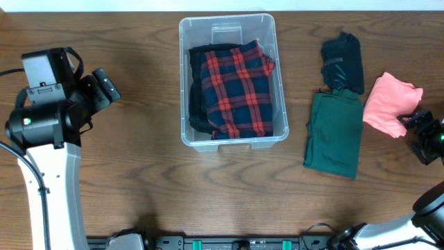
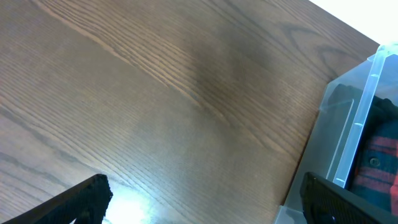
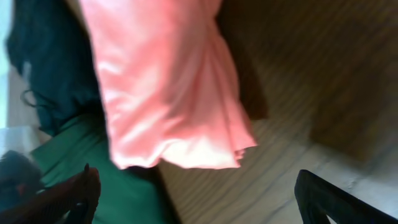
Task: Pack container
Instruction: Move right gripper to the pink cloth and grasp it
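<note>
Over at the table's (image 1: pixel 139 180) right edge, the right gripper (image 1: pixel 411 122) hovers just beside the pink garment (image 1: pixel 388 103), jaws spread, nothing held. The wrist view is blurry, so contact is hard to call. The container (image 1: pixel 236 142) sits mid-table, long axis running away from the robot, with a plaid garment (image 1: pixel 239 87) inside. It lies to that gripper's left, beyond the green garment (image 1: pixel 334 135) and dark garment (image 1: pixel 345 59). The left gripper (image 1: pixel 105 85), also spread and empty, hangs over bare wood on the far side, so the right arm is clearly nearer the loose clothes.
</note>
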`<state>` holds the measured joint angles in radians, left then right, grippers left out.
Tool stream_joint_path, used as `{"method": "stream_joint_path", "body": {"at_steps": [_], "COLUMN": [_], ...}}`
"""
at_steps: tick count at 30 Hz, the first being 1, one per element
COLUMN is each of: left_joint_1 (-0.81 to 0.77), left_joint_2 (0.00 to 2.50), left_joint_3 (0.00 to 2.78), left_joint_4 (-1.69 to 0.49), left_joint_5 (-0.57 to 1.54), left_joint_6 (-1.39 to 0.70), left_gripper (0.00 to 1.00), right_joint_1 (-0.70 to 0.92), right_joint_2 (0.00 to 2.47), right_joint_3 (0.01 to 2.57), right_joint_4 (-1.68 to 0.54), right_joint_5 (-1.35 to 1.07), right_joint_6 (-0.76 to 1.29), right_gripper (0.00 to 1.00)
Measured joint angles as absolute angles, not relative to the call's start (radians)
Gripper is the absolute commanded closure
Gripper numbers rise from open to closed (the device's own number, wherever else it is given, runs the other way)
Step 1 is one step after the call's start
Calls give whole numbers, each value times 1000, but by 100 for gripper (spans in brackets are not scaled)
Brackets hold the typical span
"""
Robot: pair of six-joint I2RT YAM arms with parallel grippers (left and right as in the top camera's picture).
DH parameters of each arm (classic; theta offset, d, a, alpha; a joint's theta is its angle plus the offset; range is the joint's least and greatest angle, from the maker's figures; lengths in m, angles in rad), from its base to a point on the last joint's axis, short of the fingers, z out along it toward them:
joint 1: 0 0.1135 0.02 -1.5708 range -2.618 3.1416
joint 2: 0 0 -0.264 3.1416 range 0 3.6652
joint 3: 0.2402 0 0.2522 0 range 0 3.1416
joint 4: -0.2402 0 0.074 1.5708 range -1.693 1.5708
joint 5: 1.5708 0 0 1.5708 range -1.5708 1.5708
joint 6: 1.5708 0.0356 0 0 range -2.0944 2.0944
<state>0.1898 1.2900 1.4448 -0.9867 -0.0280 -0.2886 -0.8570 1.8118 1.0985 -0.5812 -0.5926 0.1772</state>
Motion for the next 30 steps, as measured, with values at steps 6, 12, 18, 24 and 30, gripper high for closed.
{"method": "stream_joint_path", "body": {"at_steps": [6, 12, 18, 24, 30], "left_joint_1": [190, 190, 190, 190, 190], "left_joint_2": [1290, 1290, 1290, 1290, 1290], "left_joint_3": [1445, 1445, 1445, 1445, 1445], "left_joint_4": [-987, -987, -987, -987, -987], "left_joint_5": [-28, -28, -28, -28, -28], "left_joint_6": [-289, -289, -289, -289, -289], "left_gripper": [2, 2, 2, 2, 2], "right_joint_1": [-857, -849, -820, -764, -735], "right_joint_2": [1873, 1911, 1948, 1988, 2006], "right_joint_3": [1098, 1115, 1142, 1164, 1165], "right_joint_4": [-529, -462, -429, -384, -361], "right_joint_5": [-557, -553, -590, -657, -686], "right_joint_6": [170, 165, 151, 138, 128], "right_gripper": [2, 2, 2, 5, 23]}}
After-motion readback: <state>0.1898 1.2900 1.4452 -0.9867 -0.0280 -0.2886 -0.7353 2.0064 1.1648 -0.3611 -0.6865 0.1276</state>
